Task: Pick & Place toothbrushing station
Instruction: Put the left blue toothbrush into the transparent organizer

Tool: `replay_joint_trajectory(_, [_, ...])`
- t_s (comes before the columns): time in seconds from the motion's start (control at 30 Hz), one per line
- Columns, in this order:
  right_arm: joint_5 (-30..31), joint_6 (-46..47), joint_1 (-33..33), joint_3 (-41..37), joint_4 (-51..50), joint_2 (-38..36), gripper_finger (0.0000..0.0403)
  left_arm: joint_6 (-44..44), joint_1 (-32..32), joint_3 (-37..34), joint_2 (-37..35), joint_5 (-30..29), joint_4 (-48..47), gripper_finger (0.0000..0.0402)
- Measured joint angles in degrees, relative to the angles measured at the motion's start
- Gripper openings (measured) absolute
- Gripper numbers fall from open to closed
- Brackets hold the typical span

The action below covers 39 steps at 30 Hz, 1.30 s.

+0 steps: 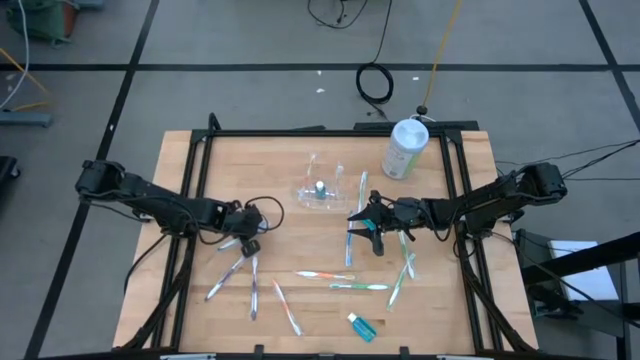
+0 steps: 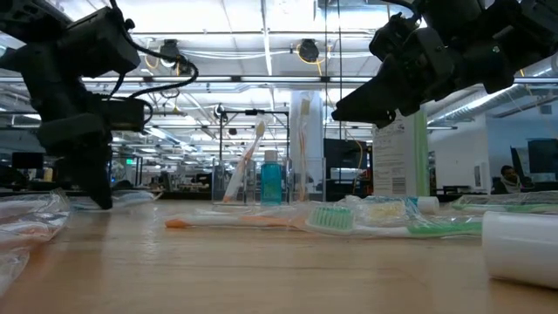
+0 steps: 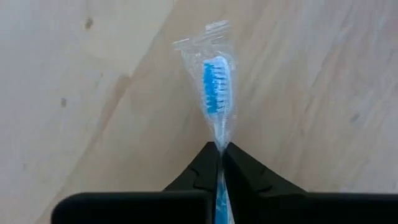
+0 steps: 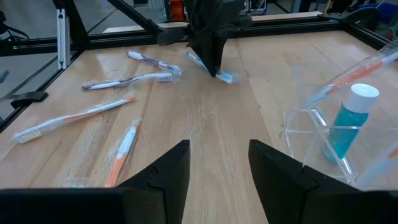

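Left gripper [image 3: 221, 163] pinching a wrapped blue toothbrush [image 3: 216, 87] against the table [image 1: 180, 300]. Right gripper [image 4: 219, 165] hovering, fingers partly open, just beside the clear holder [image 1: 322, 187] sitting mid-table toward the far edge.

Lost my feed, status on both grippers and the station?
Left gripper shut on wrapped blue toothbrush, low over table. Right gripper open, empty, beside the toothbrushing station. Station upright, untouched. Loose toothbrushes scattered nearby.

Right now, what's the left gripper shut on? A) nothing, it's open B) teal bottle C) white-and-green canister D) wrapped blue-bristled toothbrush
D: in the left wrist view the left gripper is shut on a wrapped toothbrush with blue bristles.
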Motion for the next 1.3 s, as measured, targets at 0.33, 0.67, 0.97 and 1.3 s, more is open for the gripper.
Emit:
replay_joint_trajectory(0.33, [0.0,-0.6,0.0,0.0,0.0,0.0,0.0155,2.7,0.0,0.0,-4.5,-2.7,6.8,0.0017])
replay_joint_trajectory(0.67, [0.0,-1.1,0.0,0.0,-0.1,0.0,0.0155,14.7,0.0,0.1,-15.9,-4.8,24.6,0.0015])
replay_joint_trajectory(0.97, [0.0,-2.7,0.0,0.0,0.1,0.0,0.0155,29.8,0.0,0.1,-18.0,-2.8,46.0,0.0011])
replay_joint_trajectory(1.3, [0.0,-2.8,-0.1,0.0,0.7,0.0,0.0155,49.4,0.2,0.1,-15.4,-0.6,63.7,0.0005])
